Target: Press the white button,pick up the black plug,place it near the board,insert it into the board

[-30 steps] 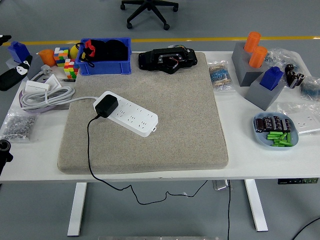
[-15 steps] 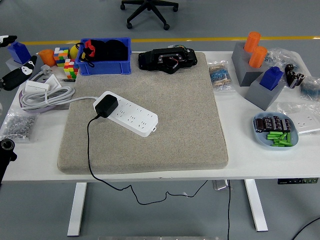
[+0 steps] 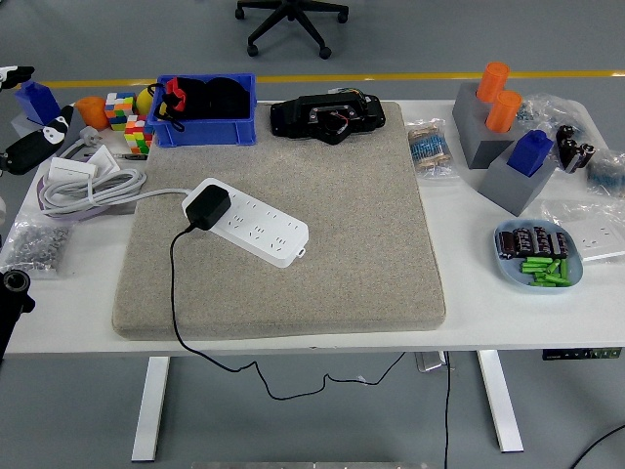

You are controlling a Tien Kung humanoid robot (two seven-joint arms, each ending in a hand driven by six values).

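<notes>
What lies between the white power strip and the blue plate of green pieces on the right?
In the head view, only bare beige mat and a strip of white table separate the power strip from the blue plate.

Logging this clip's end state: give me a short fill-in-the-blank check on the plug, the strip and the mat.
1. The black plug sits in the white power strip's ____ end.
2. The strip lies on the ____ mat.
3. The plug's black cable hangs over the table's ____ edge.
4. The blue bin stands at the mat's far ____ corner.

Missing: left; beige; near; left
</notes>
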